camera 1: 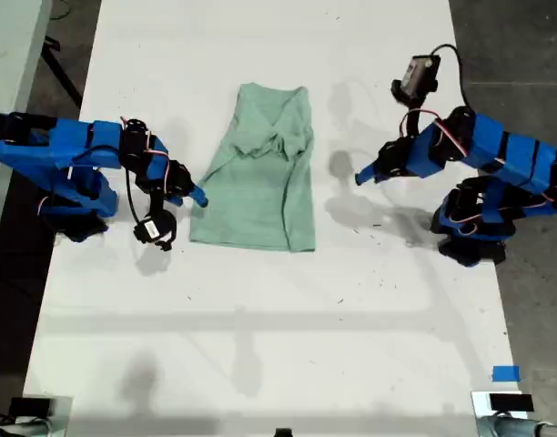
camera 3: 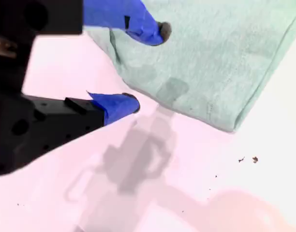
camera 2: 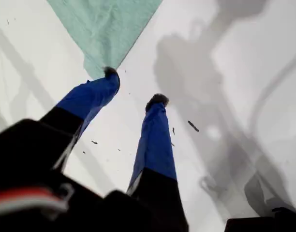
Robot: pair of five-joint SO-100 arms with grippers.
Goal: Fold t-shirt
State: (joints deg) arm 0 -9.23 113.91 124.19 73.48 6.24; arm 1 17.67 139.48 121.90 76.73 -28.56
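Observation:
The pale mint-green t-shirt (camera 1: 269, 182) lies on the white table (camera 1: 260, 346) as a narrow upright strip, with cloth bunched near its upper middle. My second gripper (camera 1: 198, 196) is at the shirt's edge on the exterior view's left. It is open, with one fingertip (camera 3: 162, 31) over the cloth (camera 3: 220, 53) and the other above the bare table beside the edge. My first gripper (camera 1: 360, 177) hangs open on the exterior view's right, a short way off the shirt. Nothing is between its fingers (camera 2: 157, 100). A corner of the shirt (camera 2: 107, 29) lies beyond them.
A blue tape mark (camera 1: 505, 373) sits near the table's front corner on the exterior view's right. Dark fixtures (camera 1: 511, 402) stand at both front corners. Both arm bases (camera 1: 474, 228) stand at the table's side edges, with dark floor (camera 1: 524, 55) beyond. Small specks (camera 2: 193, 126) dot the table.

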